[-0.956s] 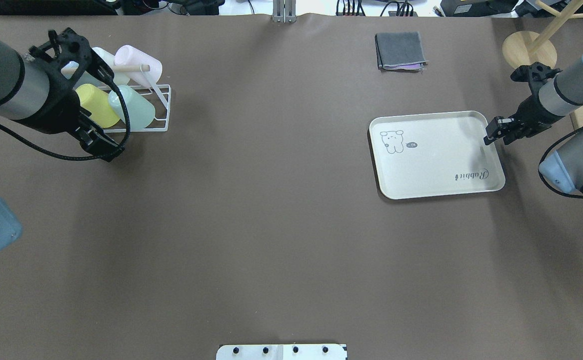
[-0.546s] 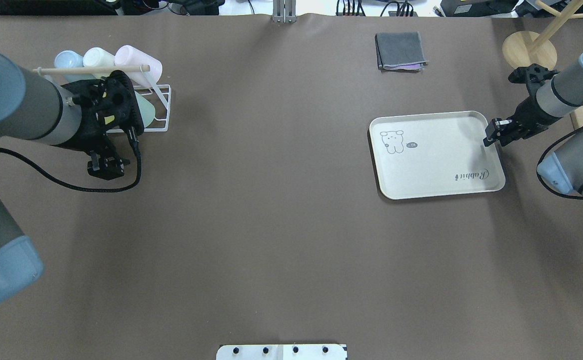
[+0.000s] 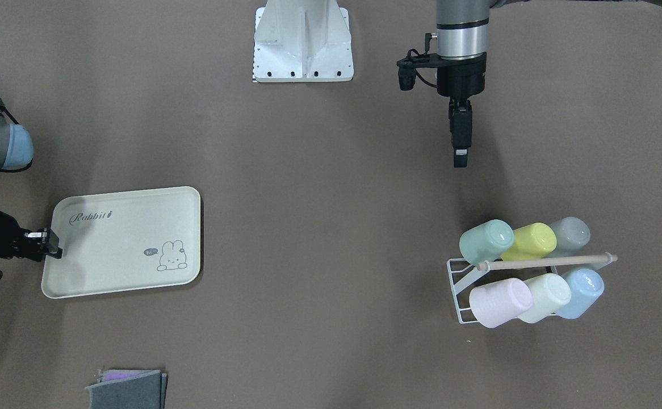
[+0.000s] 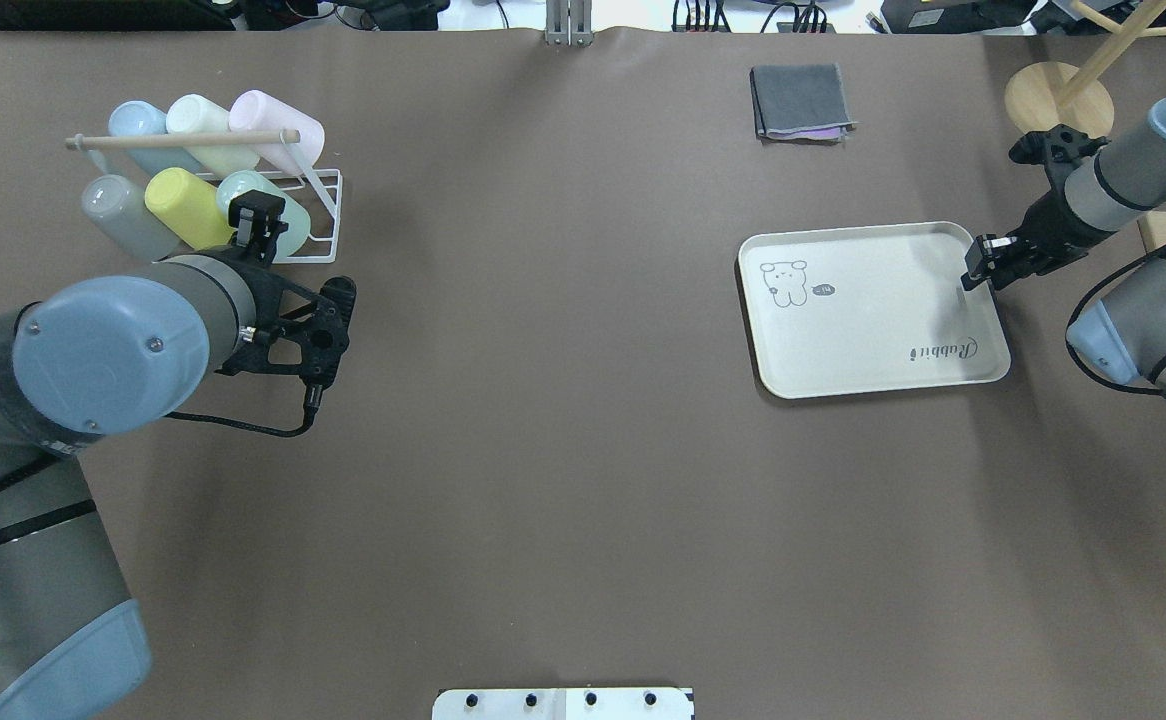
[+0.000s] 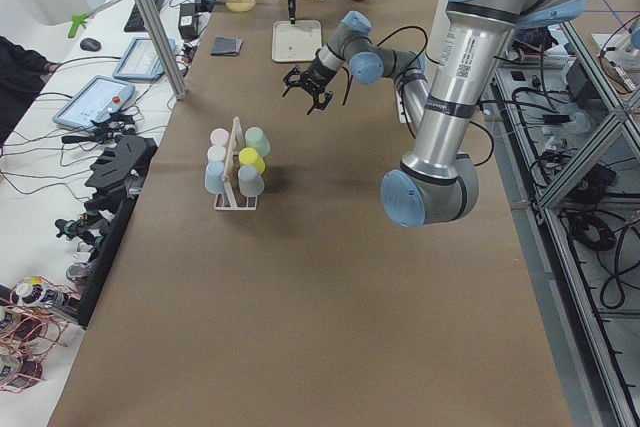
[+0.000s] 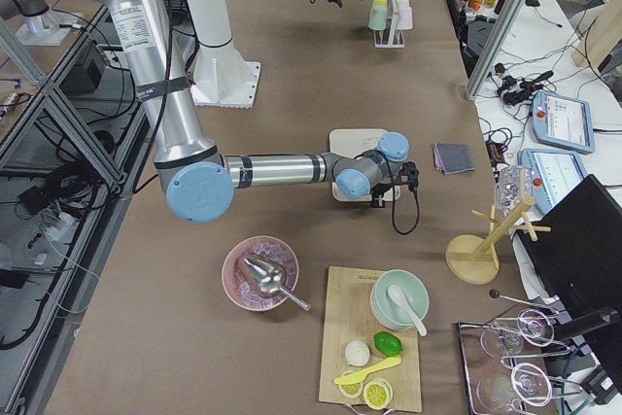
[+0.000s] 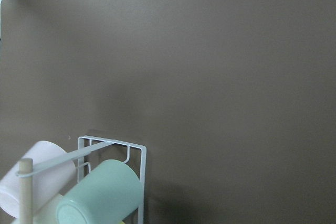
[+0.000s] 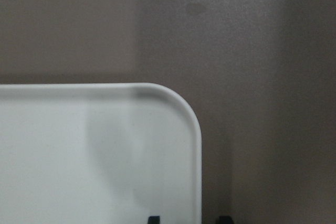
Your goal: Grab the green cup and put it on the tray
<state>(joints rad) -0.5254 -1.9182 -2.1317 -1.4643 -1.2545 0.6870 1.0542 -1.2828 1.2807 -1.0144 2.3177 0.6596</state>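
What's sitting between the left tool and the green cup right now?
Nothing. In the front-facing view, only bare brown table separates the left tool from the green cup.

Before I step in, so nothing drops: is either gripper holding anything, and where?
Nothing is held. The left gripper hangs bare, short of the green cup. The right gripper straddles the tray rim, its fingers apart and not clamping.

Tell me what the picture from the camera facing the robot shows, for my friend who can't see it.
The left claw hangs over the brown table, short of a wire rack holding six pastel cups, the green cup among them. Far to the side, the right claw sits at the edge of an empty cream bunny tray.
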